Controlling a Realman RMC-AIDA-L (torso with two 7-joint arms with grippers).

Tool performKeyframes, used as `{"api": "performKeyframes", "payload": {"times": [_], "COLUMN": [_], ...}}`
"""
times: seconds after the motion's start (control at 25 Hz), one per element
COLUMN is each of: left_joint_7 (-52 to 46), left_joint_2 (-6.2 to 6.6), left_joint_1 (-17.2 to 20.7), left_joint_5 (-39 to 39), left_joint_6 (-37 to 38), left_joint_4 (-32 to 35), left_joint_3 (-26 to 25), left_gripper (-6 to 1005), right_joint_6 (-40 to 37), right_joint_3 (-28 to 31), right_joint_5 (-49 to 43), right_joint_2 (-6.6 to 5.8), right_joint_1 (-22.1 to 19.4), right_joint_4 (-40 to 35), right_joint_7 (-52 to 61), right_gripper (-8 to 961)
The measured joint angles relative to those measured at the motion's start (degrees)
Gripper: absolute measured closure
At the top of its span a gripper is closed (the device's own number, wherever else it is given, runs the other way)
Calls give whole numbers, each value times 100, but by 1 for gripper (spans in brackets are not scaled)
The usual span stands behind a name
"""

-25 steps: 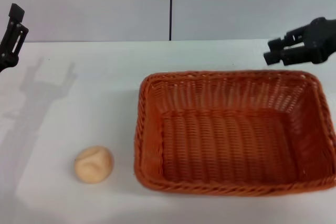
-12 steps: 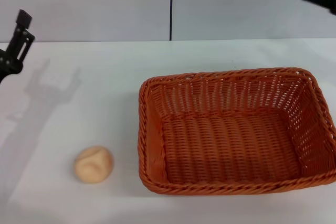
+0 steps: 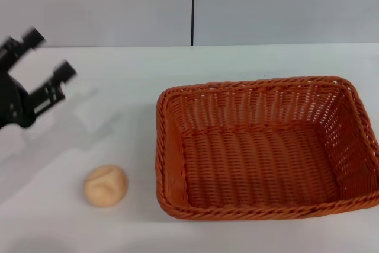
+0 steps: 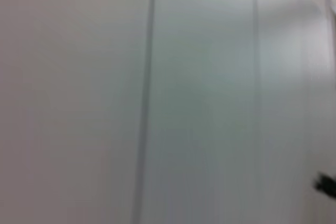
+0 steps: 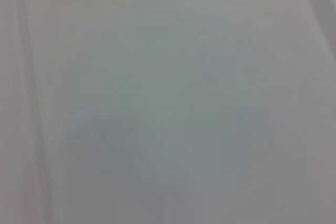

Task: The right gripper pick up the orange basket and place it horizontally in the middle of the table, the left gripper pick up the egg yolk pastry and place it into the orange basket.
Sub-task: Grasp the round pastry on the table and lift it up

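Two things before me: both lie on the plain white tabletop [image 3: 106, 87].
Pastry: small round tan egg yolk pastry [image 3: 105, 186], nearest, left of basket.
Basket: large rectangular orange wicker basket [image 3: 265, 146], lengthwise, right of centre.
Left hand [image 3: 44, 57]: I see its black fingers spread wide, beyond the pastry.

Looks like a robot test bench in a lab or studio, not a home. Plain white table [image 3: 237, 63] running wide and bare to a pale grey panelled wall [image 3: 106, 4], split by one dark vertical seam [image 3: 192, 7]. No furnishings, no clutter, only staged props: an orange wicker basket [image 3: 172, 146] and a small round pastry [image 3: 106, 185]. Black robot claw [image 3: 44, 57] over the table's left side. Both wrist views filled by the same blank pale panels.
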Motion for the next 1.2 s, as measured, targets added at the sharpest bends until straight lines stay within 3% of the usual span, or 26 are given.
{"api": "performKeyframes", "payload": {"times": [0.12, 0.36, 0.64, 0.88, 1.2], "left_joint_7": [-323, -564, -596, -534, -527], "left_joint_2": [160, 234, 240, 127, 89], "left_joint_1": [-33, 57, 116, 288, 371], "left_joint_5": [530, 1406, 1708, 2287, 2402], "left_joint_6": [36, 189, 336, 875, 1310], "left_joint_4": [-10, -26, 2, 14, 17], "left_joint_3": [35, 24, 30, 42, 87], "left_gripper": [205, 205, 205, 205, 206], "right_joint_6": [-81, -123, -124, -215, -174], "right_joint_3": [143, 594, 628, 617, 584], "right_joint_5": [413, 504, 504, 504, 479], "right_joint_2": [51, 53, 44, 36, 55], "right_joint_1": [-213, -309, -202, -67, 13], "right_joint_4": [70, 209, 224, 234, 261], "right_joint_7": [-83, -89, -26, 113, 91], "right_gripper": [458, 458, 459, 459, 459]}}
